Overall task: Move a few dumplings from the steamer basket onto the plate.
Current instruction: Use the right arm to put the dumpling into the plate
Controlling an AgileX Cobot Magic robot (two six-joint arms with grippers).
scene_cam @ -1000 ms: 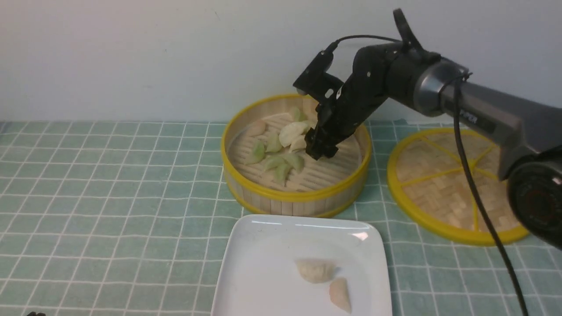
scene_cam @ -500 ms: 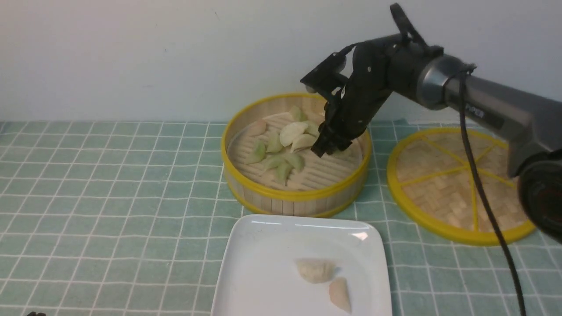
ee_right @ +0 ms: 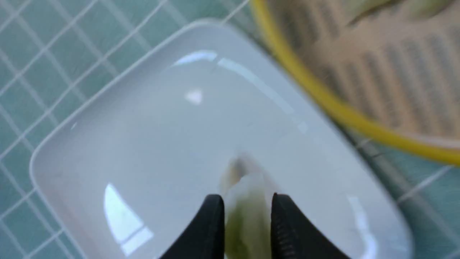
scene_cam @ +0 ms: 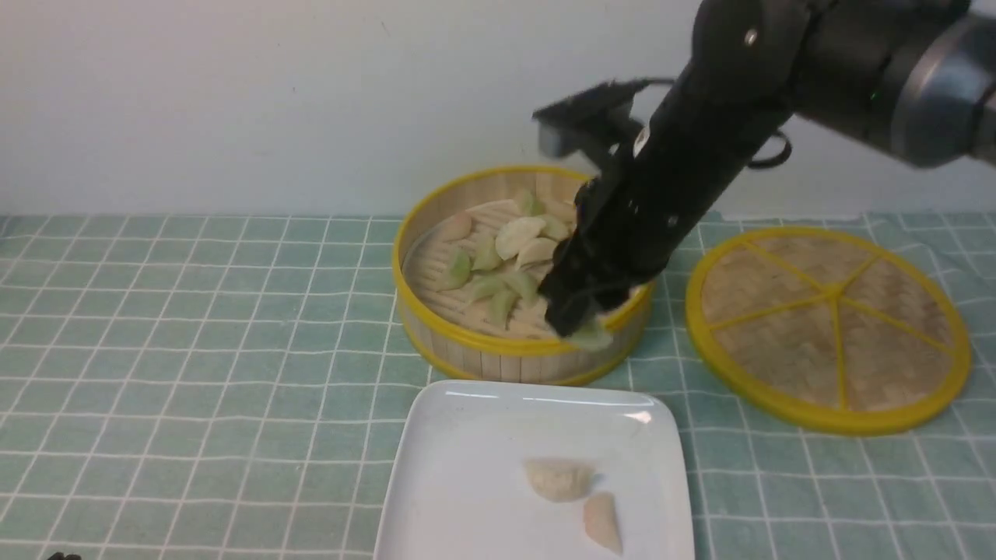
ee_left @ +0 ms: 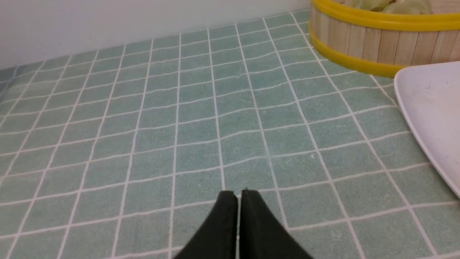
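My right gripper (scene_cam: 580, 323) is shut on a pale green dumpling (scene_cam: 593, 336) and hangs over the near rim of the steamer basket (scene_cam: 498, 348). The right wrist view shows that dumpling (ee_right: 248, 212) pinched between the black fingers, with the white plate (ee_right: 143, 126) below. Several green and cream dumplings (scene_cam: 517, 233) lie in the basket. Two cream dumplings (scene_cam: 559, 478) (scene_cam: 603, 523) rest on the plate (scene_cam: 467, 467). My left gripper (ee_left: 239, 196) is shut and empty, low over the checked cloth, left of the plate.
The flat woven lid (scene_cam: 829, 327) with yellow spokes lies to the right of the basket. A pale wall runs close behind the basket. Green checked cloth (scene_cam: 194, 350) covers the table.
My right gripper shut on a green dumpling inside the basket, then lifted it and carried it toward the basket's near rim and the plate. The left arm has not moved.
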